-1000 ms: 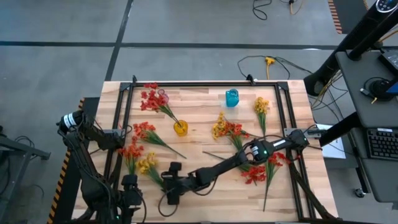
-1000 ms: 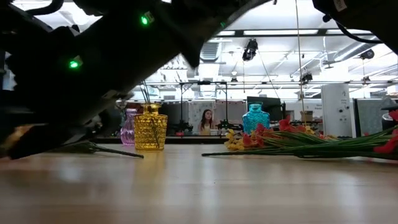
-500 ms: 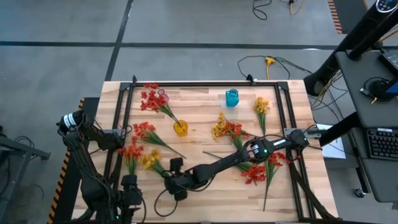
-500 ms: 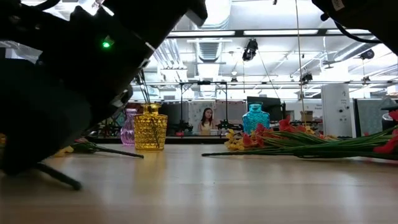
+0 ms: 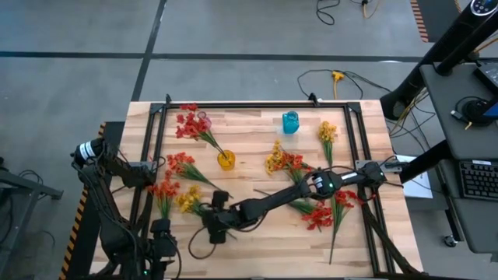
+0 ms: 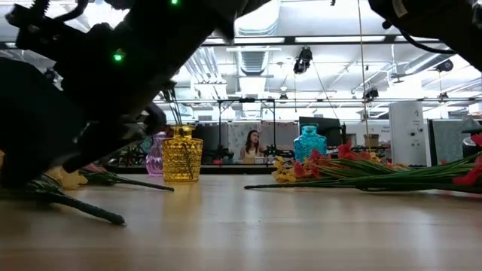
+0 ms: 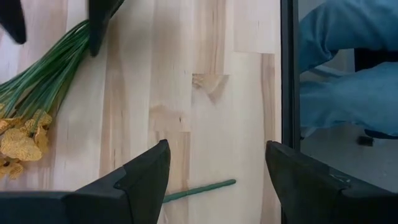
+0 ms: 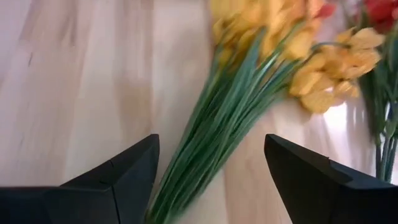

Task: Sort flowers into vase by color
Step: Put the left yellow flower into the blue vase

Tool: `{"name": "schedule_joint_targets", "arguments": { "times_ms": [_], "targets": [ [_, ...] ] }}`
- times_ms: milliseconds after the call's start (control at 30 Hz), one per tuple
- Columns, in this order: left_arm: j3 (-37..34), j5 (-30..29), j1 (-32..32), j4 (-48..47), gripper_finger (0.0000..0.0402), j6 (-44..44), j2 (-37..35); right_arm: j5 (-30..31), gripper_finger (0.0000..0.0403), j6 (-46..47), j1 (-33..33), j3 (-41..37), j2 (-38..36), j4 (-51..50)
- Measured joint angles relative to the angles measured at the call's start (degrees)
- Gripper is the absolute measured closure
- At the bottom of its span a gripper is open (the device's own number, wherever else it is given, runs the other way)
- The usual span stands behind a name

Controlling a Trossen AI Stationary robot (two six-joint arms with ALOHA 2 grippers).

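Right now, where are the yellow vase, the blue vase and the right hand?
yellow vase [image 5: 226, 161], high view, on its rim seen from above.
blue vase [image 6: 309, 143], low view, on its glass body.
right hand [image 8: 211, 171], right wrist view, midway between its open fingertips, over the yellow sprig's stems.

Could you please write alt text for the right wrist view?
The right gripper, fingers open, hovers just above a yellow flower sprig lying on the wooden table, its green stems running between the two dark fingers. Red blossoms show at one edge.
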Motion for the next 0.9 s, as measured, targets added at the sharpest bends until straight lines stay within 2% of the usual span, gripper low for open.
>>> {"name": "schedule_joint_targets", "arguments": {
  "times_ms": [200,400,900],
  "targets": [
    [0.00,0.01,-0.20,0.05,0.0155,-0.29,0.00,-3.13,0.0132,4.25,-1.18,-5.04,0.11,10.67],
    [0.00,-0.02,-0.20,0.05,0.0155,-0.34,0.00,-3.66,0.0157,6.43,-1.62,-8.17,0.03,13.01],
    [0.00,-0.59,-0.20,2.14,0.0155,-0.45,0.00,-4.37,0.0308,6.19,-1.52,-8.73,-0.81,11.76]
  ]
}}
